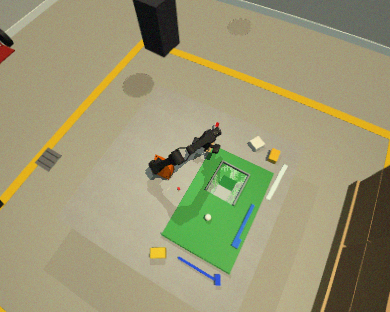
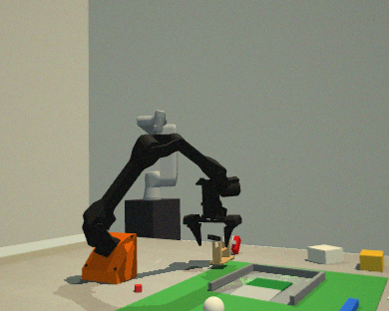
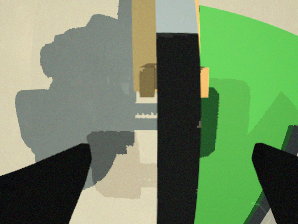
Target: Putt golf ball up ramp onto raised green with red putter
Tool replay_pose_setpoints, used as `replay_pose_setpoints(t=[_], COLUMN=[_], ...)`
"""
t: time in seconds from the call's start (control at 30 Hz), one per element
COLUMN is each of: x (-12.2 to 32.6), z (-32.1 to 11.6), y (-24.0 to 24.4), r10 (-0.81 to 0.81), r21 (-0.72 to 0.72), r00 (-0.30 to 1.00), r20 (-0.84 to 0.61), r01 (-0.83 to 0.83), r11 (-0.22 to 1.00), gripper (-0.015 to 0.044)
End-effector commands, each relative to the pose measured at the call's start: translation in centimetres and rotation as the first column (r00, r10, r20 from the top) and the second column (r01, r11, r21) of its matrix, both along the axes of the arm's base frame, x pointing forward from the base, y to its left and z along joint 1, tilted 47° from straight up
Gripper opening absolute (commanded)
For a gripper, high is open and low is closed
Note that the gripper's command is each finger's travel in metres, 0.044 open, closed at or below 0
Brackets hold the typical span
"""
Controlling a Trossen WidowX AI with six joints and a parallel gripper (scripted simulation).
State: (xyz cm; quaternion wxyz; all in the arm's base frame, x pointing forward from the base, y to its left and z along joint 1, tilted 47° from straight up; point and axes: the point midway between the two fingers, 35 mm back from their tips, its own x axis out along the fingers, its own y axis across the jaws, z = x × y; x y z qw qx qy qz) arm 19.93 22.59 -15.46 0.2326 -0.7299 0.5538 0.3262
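The red putter's head (image 1: 217,124) (image 2: 236,244) is at the far side. Its black grip (image 2: 213,237) (image 3: 178,125) rests in a wooden stand (image 2: 221,260) (image 3: 144,45) beside the green mat. My gripper (image 2: 213,243) (image 3: 174,153) is open and empty, pointing down over the black grip, which runs lengthwise between the two spread fingers in the wrist view. The white golf ball (image 1: 208,217) (image 2: 213,304) sits on the green mat (image 1: 217,250). A grey-walled enclosure on the mat holds a dark green square (image 1: 228,182) (image 2: 268,284) and a pale section (image 1: 220,193).
A blue bar (image 1: 243,225) lies on the mat's right side. A blue putter (image 1: 197,268) and a yellow block (image 1: 157,253) lie near the mat's lower end. White (image 1: 256,143) and orange (image 1: 274,155) blocks and a white strip (image 1: 277,182) lie beyond it. A small red cube (image 1: 178,189) (image 2: 138,288) is near my base.
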Motion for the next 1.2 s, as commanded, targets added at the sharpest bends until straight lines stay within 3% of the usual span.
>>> replay_pose_setpoints(t=[0.0,0.07,0.57,0.8,1.17], x=[-0.1,-0.1,0.0,0.0,-0.6], z=[-0.3,-0.3,-0.1,-0.1,2.7], y=[-0.5,-0.5,-0.2,-0.2,3.2], r10=[0.005,0.005,-0.001,-0.001,-0.001], r21=[-0.012,-0.012,-0.002,-0.002,0.0], r00=[1.0,1.0,1.0,1.0,1.0], r20=[-0.007,-0.007,-0.001,-0.001,-0.003], r01=[-0.005,-0.005,0.001,0.001,0.001], r11=[1.0,1.0,1.0,1.0,1.0], gripper=[0.044,0.044,0.0046,0.0,0.0])
